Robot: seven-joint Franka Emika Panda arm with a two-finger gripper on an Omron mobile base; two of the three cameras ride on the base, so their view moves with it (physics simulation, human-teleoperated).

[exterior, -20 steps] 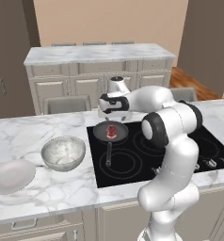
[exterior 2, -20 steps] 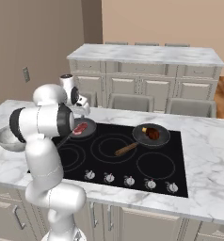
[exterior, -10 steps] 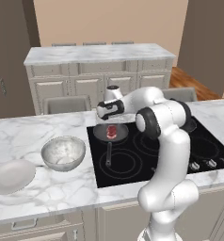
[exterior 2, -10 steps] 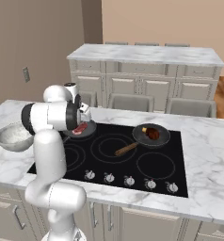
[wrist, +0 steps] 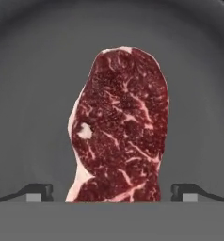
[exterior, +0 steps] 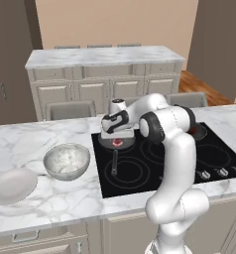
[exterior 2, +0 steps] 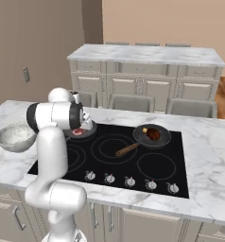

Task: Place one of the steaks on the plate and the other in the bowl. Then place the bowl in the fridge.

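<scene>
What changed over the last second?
The gripper swung left and dropped low over the steak in the back-left pan, fingers open either side, nothing gripped. The bowl, plate and other steak stayed put.

Even, soft rendered light on my views; no glare, faint shadows; slight softness, no edge distortion.

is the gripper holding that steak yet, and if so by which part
Nothing is held. The gripper is open, its fingertips standing apart on either side of the steak, which lies flat in the pan.
</scene>
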